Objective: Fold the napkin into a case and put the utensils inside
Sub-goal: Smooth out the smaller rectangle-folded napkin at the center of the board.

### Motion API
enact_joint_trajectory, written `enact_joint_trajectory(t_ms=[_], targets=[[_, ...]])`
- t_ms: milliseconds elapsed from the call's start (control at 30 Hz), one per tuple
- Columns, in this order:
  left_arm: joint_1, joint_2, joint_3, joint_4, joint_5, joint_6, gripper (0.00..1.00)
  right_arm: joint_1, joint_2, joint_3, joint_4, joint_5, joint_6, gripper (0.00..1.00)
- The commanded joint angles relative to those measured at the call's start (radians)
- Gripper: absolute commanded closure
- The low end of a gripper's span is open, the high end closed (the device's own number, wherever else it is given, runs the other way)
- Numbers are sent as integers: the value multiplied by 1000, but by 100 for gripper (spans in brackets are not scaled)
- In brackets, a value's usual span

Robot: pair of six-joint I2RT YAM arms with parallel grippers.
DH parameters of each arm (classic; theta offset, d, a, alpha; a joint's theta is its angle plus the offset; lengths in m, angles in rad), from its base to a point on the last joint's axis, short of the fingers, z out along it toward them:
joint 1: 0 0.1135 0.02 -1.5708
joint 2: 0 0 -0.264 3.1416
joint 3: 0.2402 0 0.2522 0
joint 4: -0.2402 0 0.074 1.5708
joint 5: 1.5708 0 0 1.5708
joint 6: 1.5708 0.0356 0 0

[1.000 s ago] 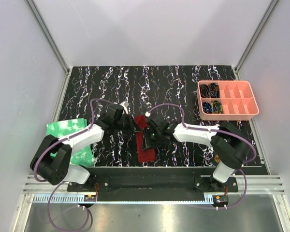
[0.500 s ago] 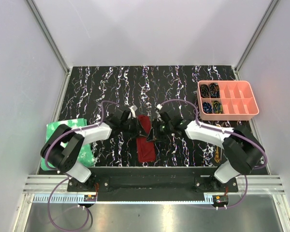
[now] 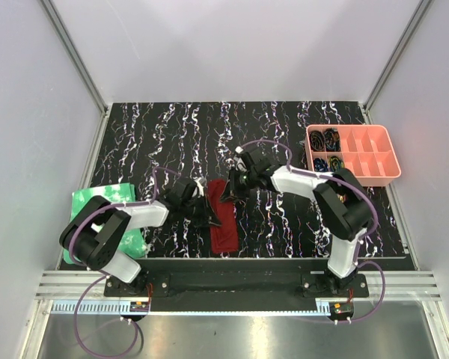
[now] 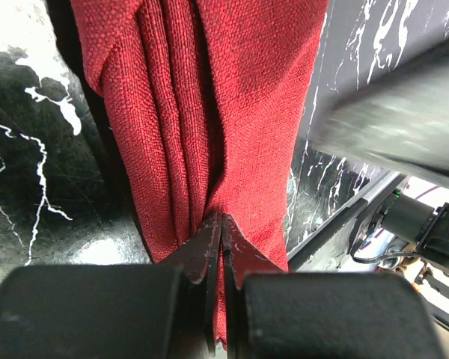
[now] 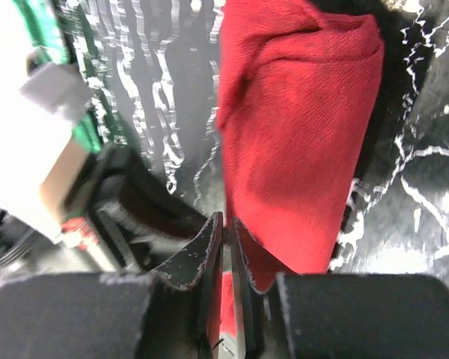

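Dark red cloth, the napkin [image 3: 225, 228], lies flat on the black, white-veined table [image 3: 284, 127] as one narrow layered strip. It sits in the near half, about midway between the two arms. Its long axis runs from the near edge towards the back wall, with the far end leaning a touch to the left.

The left tool [image 3: 208, 215] comes in from the left and meets the strip's left edge about halfway along. In its wrist view the fingertips are closed together, and the lengthwise folds of the cloth bunch in towards them, so it looks pinched on a fold. The right tool [image 3: 226, 191] sits at the far end of the strip. Its jaws stand almost together, with a sliver of red showing between them, so it is nipping the cloth there.

From above, both tools cover the parts of the strip they hold, so the far end is hard to make out. In each wrist view the strip runs out of the frame, and the other arm is only a blur.

I count one napkin, two tools and one pink tray [image 3: 359, 179] at the right with dark coils in its left compartments. There is also one green crinkled sheet [image 3: 97, 200] at the left, partly under the left arm.
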Motion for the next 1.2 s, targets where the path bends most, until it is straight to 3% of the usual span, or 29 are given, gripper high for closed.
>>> enact_joint_trajectory(t_ms=[0, 967, 1067, 1100, 1167], targets=[[3, -4, -46, 20, -47, 20, 97, 3, 51, 43, 22, -63, -17, 84], [-11, -7, -165, 91, -75, -20, 99, -37, 294, 204, 144, -147, 57, 85], [-9, -90, -86, -54, -128, 39, 81, -38, 281, 203, 144, -152, 71, 85], [-8, -117, -30, -102, -156, 59, 68, -40, 269, 195, 142, -148, 77, 85], [9, -192, 27, -209, -235, 108, 58, -40, 258, 189, 180, -144, 94, 84]])
